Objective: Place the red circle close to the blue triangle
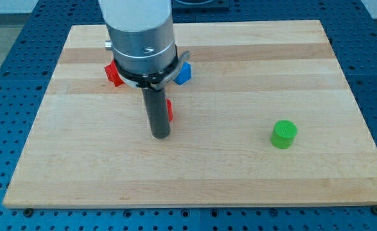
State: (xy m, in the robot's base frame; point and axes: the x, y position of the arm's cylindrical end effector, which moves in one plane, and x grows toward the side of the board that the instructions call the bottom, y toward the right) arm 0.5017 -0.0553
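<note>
A red block (169,110), mostly hidden behind the rod, shows as a thin sliver right of the rod; its shape cannot be made out. A blue block (184,72) peeks out right of the arm's flange, above it, shape partly hidden. Another red block (113,74) shows left of the flange. My tip (160,135) rests on the board just below and left of the red sliver, touching or nearly touching it.
A green cylinder (283,134) stands at the view's right. The wooden board (239,179) lies on a blue perforated table. The arm's silver flange (142,45) hides the board's upper-left middle.
</note>
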